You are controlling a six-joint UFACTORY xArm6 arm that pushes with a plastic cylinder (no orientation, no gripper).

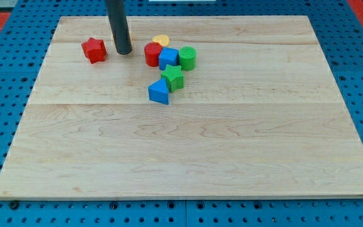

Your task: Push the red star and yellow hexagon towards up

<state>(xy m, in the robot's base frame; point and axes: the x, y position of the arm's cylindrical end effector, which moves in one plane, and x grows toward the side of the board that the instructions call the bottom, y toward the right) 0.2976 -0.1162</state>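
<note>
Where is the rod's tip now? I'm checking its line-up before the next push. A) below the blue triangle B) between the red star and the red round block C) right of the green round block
B: my tip sits between the red star on the view's left and the red round block on its right, touching neither.

The rod (118, 25) is cut off by the view's top; behind the red cylinder (152, 53), a yellow block (161, 40) is half hidden, shape unclear.
</note>
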